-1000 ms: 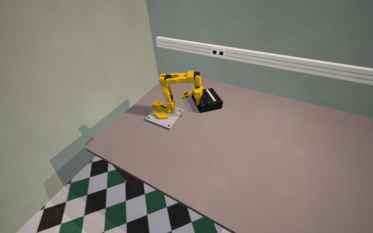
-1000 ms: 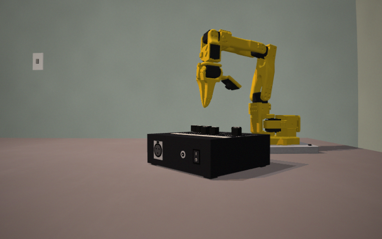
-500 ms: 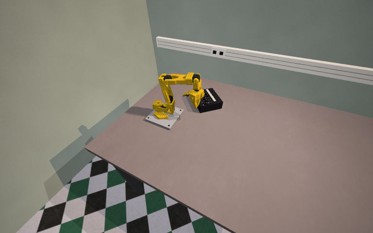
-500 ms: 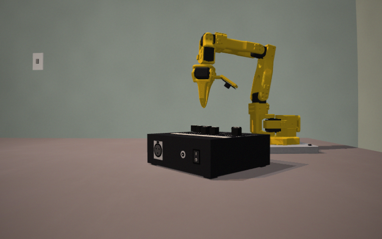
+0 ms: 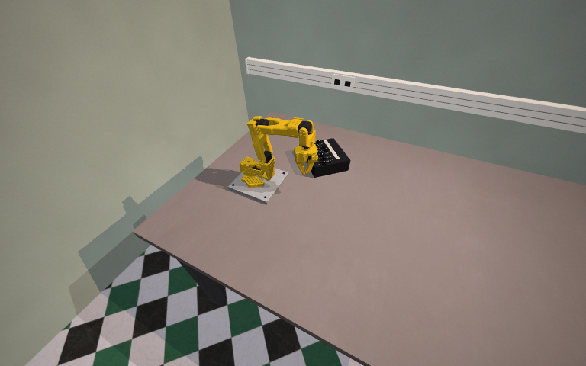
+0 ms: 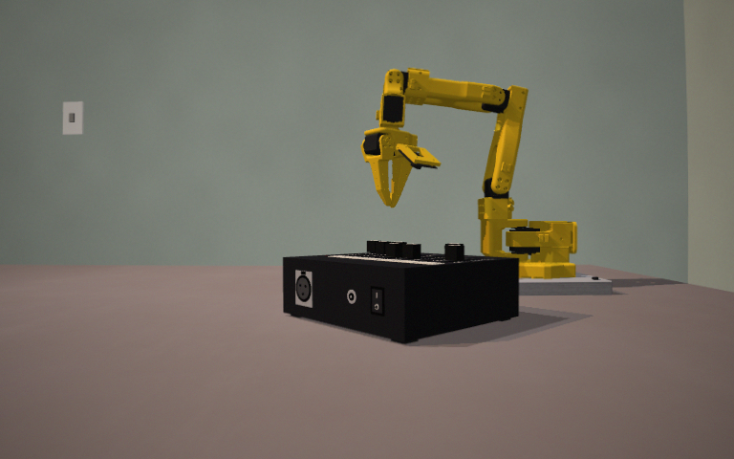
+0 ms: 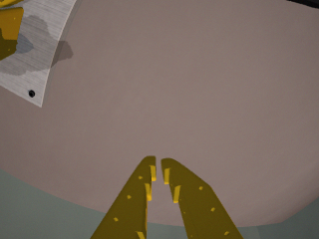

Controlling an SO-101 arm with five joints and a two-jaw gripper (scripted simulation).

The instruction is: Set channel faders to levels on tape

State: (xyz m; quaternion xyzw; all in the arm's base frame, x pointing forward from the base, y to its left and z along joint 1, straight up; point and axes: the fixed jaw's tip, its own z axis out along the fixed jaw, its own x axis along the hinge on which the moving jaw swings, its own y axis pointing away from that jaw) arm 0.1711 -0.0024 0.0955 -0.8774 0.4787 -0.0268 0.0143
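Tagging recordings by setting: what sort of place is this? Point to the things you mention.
Probably a workshop or lab bench area: a small arm (image 5: pixel 281 126) (image 6: pixel 457 89) bolted to a plate (image 5: pixel 276 183) (image 6: pixel 568 287) (image 7: pixel 50 55), a black lighting desk (image 5: pixel 330 168) (image 6: pixel 346 275) beside it, and a wall rail (image 5: pixel 410 90) with sockets behind the table (image 5: pixel 388 241) (image 6: pixel 216 389) (image 7: pixel 199 100).

In the top view the end effector (image 5: pixel 306 173) (image 6: pixel 390 206) (image 7: pixel 159 159) has shifted toward 7 o'clock, and the wrist (image 5: pixel 306 133) (image 6: pixel 393 102) has sunk toward 6 o'clock. The end effector has also twisted: the exterior view now shows a slim gap between its fingers, and the side plate (image 6: pixel 424 157) has swung in toward 9 o'clock.
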